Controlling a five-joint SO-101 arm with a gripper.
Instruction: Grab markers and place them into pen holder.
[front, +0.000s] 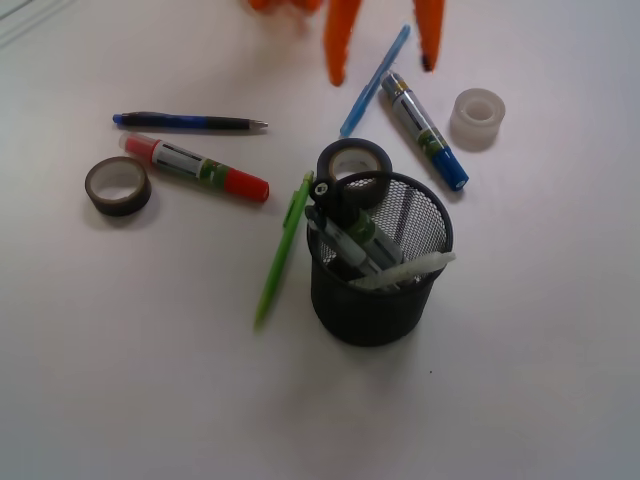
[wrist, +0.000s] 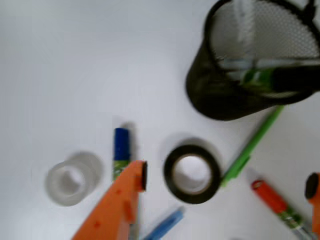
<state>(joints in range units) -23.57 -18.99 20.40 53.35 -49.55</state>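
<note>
The pen holder (front: 372, 308) is a black mesh cup at the centre, also at the top right of the wrist view (wrist: 220, 95). A black-capped marker (front: 340, 200) stands tilted inside it beside a white pen. The red-capped marker (front: 196, 167) lies to the left, also in the wrist view (wrist: 272, 197). The blue-capped marker (front: 425, 130) lies behind the holder, its cap showing in the wrist view (wrist: 121, 145). My gripper (front: 382, 60) is open wide and empty, hovering at the far edge above the table, its fingers (wrist: 129, 192) astride a light blue pen.
A dark tape roll (front: 355, 160) sits just behind the holder, also in the wrist view (wrist: 192, 174). A brown tape roll (front: 118, 186) lies far left and a clear roll (front: 477, 118) at the right. A green pencil (front: 283, 250), a light blue pen (front: 375, 80) and a dark blue pen (front: 190, 122) lie about.
</note>
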